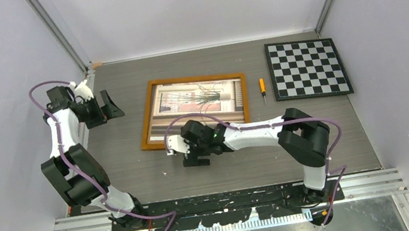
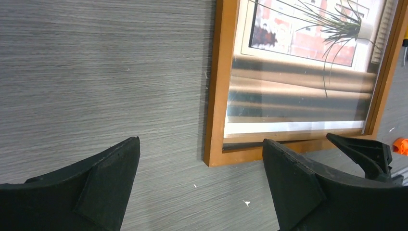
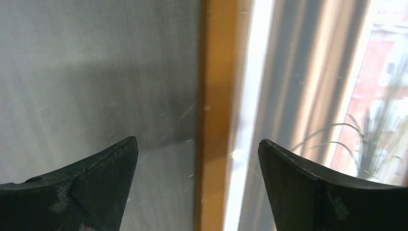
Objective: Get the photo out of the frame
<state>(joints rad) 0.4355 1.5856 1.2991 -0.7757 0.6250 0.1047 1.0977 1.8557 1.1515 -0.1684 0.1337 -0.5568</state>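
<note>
The frame (image 1: 147, 116), with its narrow orange-brown wooden border, lies face up in the middle of the table. Inside it the photo (image 1: 200, 99) shows a spiky green plant at a window. My right gripper (image 1: 181, 149) stands open at the frame's near-left part. In the right wrist view its jaws straddle the wooden border (image 3: 216, 96), one over the table and one over the photo (image 3: 312, 96), holding nothing. My left gripper (image 1: 115, 105) is open to the left of the frame and apart from it. Its view shows the frame's corner (image 2: 219, 96) and the photo (image 2: 298, 86) ahead.
A black-and-white checkerboard (image 1: 307, 68) lies at the back right. A small screwdriver with an orange handle (image 1: 263, 88) lies between it and the frame. Pale walls close in the table on the left, right and back.
</note>
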